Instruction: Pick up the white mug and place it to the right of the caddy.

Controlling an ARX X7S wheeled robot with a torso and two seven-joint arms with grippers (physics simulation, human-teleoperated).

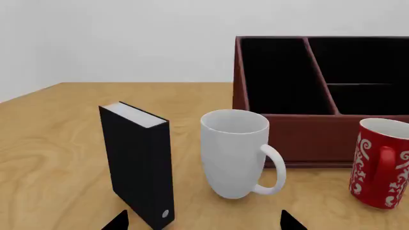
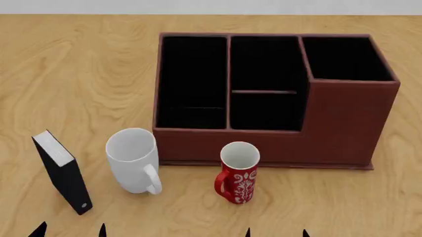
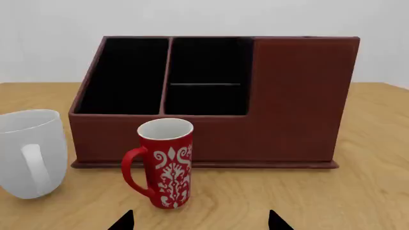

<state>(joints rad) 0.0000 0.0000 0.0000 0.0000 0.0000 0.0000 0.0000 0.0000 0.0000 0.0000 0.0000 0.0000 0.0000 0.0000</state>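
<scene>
The white mug (image 2: pixel 134 160) stands upright on the wooden table, in front of the caddy's left end, handle to the right and toward me. It also shows in the left wrist view (image 1: pixel 238 152) and the right wrist view (image 3: pixel 28 152). The reddish-brown caddy (image 2: pixel 343 123) stands behind it, its taller end at the right; it shows in both wrist views too (image 1: pixel 307 139) (image 3: pixel 300 96). My left gripper (image 2: pixel 70 230) is open and empty, short of the mug (image 1: pixel 204 221). My right gripper (image 2: pixel 275 232) is open and empty, short of the red mug (image 3: pixel 199 221).
A small red mug with white floral pattern (image 2: pixel 238 173) stands right of the white mug, in front of the caddy. A thin black book (image 2: pixel 63 172) stands upright left of the white mug. Bare table (image 2: pixel 396 197) lies right of the caddy.
</scene>
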